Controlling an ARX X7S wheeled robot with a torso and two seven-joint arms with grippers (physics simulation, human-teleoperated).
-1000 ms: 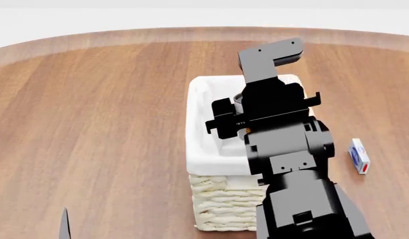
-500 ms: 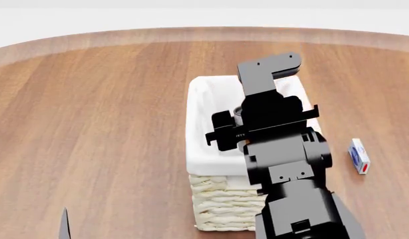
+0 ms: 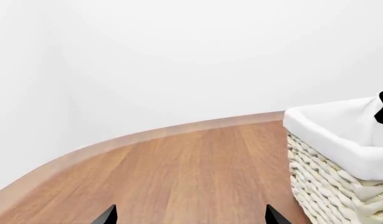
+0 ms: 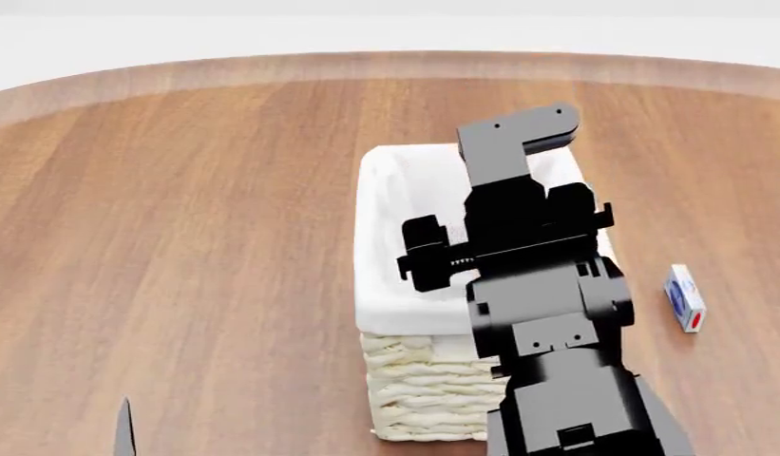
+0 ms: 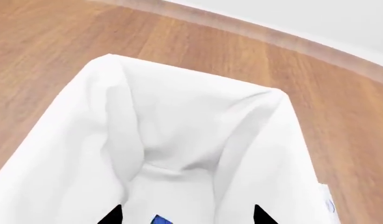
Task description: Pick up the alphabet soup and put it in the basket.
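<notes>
Now that the orange glimpse under the right arm has gone from the head view, the right end effector [image 5: 186, 215] hangs spread wide over the basket [image 4: 379, 237], a blue sliver of the soup can [image 5: 161, 220] below it inside the lining, so the drop looks done.

Alphabet soup [image 5: 160, 219] cut off by the frame edge between the right jaws, basket [image 4: 409, 285] interior largely hidden under the right arm, left jaws mostly cropped.

Cream woven basket [image 4: 422, 385], white lining, brown table [image 4: 174, 237]
</notes>
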